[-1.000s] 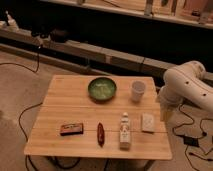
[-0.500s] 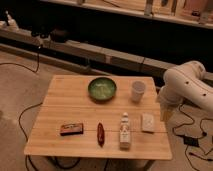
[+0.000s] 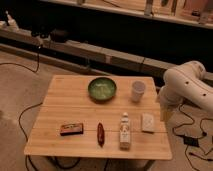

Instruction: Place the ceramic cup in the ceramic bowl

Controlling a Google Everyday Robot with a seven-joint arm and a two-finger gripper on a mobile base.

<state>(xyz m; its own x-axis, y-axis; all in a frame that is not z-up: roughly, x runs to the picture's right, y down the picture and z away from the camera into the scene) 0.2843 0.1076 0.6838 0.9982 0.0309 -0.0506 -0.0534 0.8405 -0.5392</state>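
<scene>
On the pale wooden surface stand six things, one of each. At the far middle sits a round green glazed ceramic bowl; a small plain white ceramic cup stands upright near it on the arm's side, apart from it. Along the near edge: a dark rectangular packet, a reddish slender stick, a white labelled bottle and a pale square block. One white arm's tool hangs beside the surface edge; its state cannot be told.
</scene>
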